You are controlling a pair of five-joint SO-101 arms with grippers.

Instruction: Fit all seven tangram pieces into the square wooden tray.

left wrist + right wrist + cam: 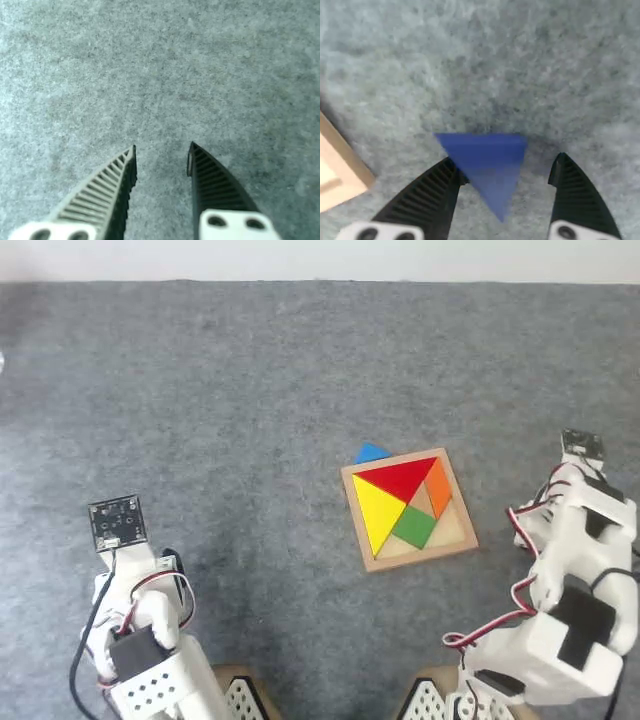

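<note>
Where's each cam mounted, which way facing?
High: fixed overhead, looking down on felt, tray, blue triangle; left arm, right arm at bottom.
Left wrist: on left arm, facing felt past its open jaws.
Right wrist: on right arm, facing blue triangle at its open jaws, tray corner beside.
Shared: high and right wrist show tray, but different triangles.

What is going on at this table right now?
Two robot arms are doing a tangram puzzle. The wooden tray holds four pieces, red, yellow, orange and green, with bare wood left. A small blue piece lies on the carpet by the tray's far corner. The right tool is open around a blue triangle, which touches one of its fingers. The left tool is open over the carpet, holding nothing.
</note>
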